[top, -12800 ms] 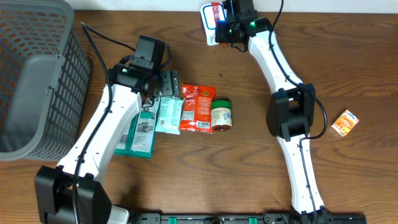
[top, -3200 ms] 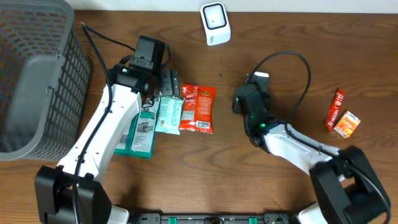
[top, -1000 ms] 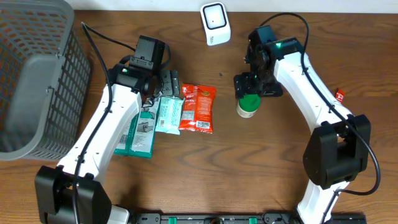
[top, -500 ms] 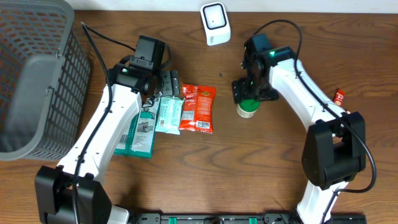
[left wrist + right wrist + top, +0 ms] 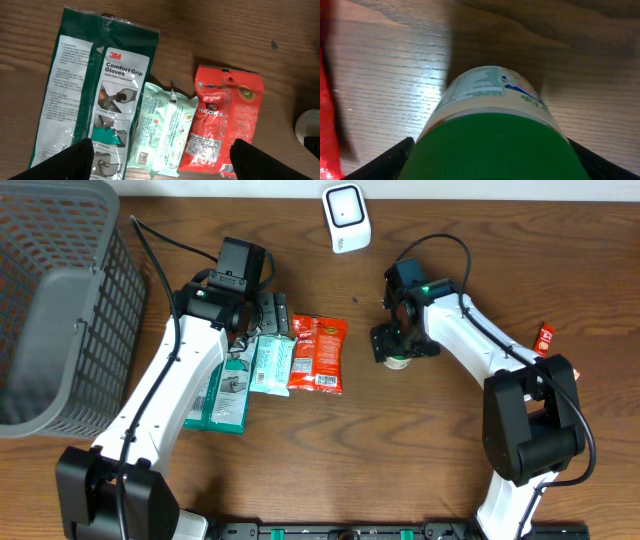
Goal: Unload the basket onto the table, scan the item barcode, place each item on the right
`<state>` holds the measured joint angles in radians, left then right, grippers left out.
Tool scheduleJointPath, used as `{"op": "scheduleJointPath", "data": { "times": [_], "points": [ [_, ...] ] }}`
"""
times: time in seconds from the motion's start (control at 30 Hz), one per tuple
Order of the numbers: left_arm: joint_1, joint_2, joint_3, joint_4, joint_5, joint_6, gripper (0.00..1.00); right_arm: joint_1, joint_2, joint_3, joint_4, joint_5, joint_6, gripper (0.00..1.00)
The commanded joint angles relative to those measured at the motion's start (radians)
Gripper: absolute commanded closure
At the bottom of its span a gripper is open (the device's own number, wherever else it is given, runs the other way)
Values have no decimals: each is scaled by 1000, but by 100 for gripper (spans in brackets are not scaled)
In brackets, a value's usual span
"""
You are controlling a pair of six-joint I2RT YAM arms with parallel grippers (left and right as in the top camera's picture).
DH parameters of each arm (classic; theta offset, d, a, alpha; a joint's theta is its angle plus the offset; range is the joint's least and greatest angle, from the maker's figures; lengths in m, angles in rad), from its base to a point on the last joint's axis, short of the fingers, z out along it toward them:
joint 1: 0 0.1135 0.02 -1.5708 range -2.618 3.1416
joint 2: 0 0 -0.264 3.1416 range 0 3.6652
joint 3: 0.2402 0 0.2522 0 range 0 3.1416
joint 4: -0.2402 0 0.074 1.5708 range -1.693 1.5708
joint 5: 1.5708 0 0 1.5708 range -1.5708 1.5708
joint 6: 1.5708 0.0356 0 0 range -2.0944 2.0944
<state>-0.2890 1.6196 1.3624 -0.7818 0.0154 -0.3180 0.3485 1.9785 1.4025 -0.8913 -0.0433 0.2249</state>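
Observation:
A jar (image 5: 398, 362) with a green lid (image 5: 495, 145) and a pale label stands on the wooden table, right of the packets. My right gripper (image 5: 397, 345) is down over it. In the right wrist view its dark fingers (image 5: 395, 157) sit on both sides of the jar, but the right gripper (image 5: 490, 162) is still wide open, only starting to close. The white scanner (image 5: 345, 218) stands at the table's far edge, apart from the jar. My left gripper (image 5: 162, 160) hangs open above the packets, holding nothing.
A red snack packet (image 5: 225, 125), a mint wipes pack (image 5: 162, 132) and a green gloves pack (image 5: 95, 90) lie side by side left of the jar. A grey basket (image 5: 60, 300) fills the left. A small red pack (image 5: 545, 336) lies at the right.
My right gripper came down and forward from beside the scanner onto the jar, covering it from above, and its fingers opened around the lid. The left arm stayed still.

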Motion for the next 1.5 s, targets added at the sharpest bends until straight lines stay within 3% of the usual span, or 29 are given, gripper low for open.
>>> {"op": "scheduleJointPath", "data": {
  "times": [0.0,0.63,0.77,0.87,0.97,1.47],
  "points": [
    [3,2,-3,-2,-16,-9,12,0,4,-5,9,28,-6,23],
    [3,2,-3,-2,-17,-9,12,0,4,-5,76,32,16,51],
    [3,2,-3,-3,-16,-9,12,0,4,-5,90,38,67,48],
    [3,2,-3,-2,-16,-9,12,0,4,-5,91,38,66,28],
    [3,2,-3,-2,-16,-9,12,0,4,-5,91,38,66,22],
    [3,2,-3,-2,-16,-9,12,7,4,-10,89,39,28,30]
  ]
}}
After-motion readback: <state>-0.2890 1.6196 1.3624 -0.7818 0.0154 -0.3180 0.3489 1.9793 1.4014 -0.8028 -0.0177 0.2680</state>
